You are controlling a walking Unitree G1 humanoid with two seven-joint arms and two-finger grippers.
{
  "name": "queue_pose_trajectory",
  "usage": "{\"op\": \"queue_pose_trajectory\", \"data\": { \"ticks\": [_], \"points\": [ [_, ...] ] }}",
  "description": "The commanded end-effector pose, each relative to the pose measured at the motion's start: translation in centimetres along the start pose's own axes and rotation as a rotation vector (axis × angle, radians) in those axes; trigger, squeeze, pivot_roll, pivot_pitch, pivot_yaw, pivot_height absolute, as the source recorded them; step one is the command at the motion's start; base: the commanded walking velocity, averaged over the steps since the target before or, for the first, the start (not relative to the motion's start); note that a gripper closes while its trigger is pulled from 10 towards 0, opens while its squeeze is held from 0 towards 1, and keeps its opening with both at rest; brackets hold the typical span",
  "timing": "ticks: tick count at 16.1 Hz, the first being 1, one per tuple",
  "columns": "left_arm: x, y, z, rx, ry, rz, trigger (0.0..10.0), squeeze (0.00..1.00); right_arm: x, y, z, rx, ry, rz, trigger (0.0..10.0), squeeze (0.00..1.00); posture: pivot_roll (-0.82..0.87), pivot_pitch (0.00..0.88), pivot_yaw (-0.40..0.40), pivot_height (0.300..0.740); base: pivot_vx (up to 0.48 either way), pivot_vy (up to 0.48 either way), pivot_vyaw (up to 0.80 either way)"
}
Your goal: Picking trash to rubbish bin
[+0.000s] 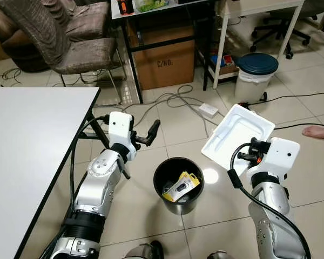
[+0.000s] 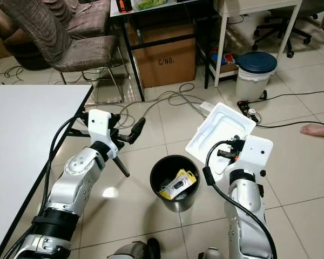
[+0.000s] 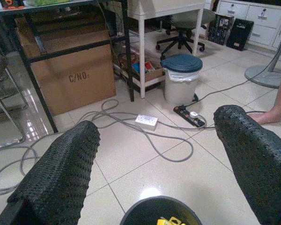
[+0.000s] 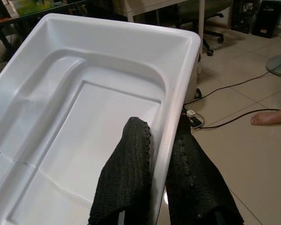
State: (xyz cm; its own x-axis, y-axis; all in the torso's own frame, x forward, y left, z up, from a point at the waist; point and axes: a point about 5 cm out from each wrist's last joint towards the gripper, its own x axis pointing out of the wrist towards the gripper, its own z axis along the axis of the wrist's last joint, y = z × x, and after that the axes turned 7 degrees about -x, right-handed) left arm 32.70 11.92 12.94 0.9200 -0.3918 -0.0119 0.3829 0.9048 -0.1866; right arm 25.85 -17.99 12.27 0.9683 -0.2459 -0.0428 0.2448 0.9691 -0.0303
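Right wrist view shows the right pincer [image 4: 152,154] clamping the white tray's [image 4: 84,93] rim; left pincer [image 3: 154,154] gapes empty.

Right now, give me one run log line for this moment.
right gripper: shut on white tray rim | left gripper: open above black bin | yellow packet in bin

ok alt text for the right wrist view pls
The right gripper is pinching the rim of a white plastic tray, one black finger inside, one outside. Beyond lie tiled floor, a cable and a person's bare foot.
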Motion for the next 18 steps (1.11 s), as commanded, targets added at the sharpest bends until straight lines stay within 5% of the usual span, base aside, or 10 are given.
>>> {"op": "queue_pose_trajectory", "data": {
  "ticks": [1,11,18],
  "points": [
    [0.2,0.1,0.4,0.01,-0.001,0.003,10.0,0.0,0.0,0.1,0.6,0.015,-0.019,0.004,10.0,0.0,-0.09,0.114,0.153,0.74,0.0,0.0,0.0],
    [-0.5,-1.4,-1.3,-0.081,-0.037,0.083,10.0,0.0,2.1,-0.1,2.5,-0.102,-0.064,0.118,10.0,0.0,-0.09,0.108,-0.001,0.74,0.0,0.0,0.0],
    [0.0,-1.2,-0.9,-0.071,-0.039,0.079,10.0,0.0,2.1,-0.8,2.3,-0.142,-0.074,0.107,10.0,0.0,-0.1,0.101,0.046,0.74,0.0,0.0,0.0]
  ]
}}
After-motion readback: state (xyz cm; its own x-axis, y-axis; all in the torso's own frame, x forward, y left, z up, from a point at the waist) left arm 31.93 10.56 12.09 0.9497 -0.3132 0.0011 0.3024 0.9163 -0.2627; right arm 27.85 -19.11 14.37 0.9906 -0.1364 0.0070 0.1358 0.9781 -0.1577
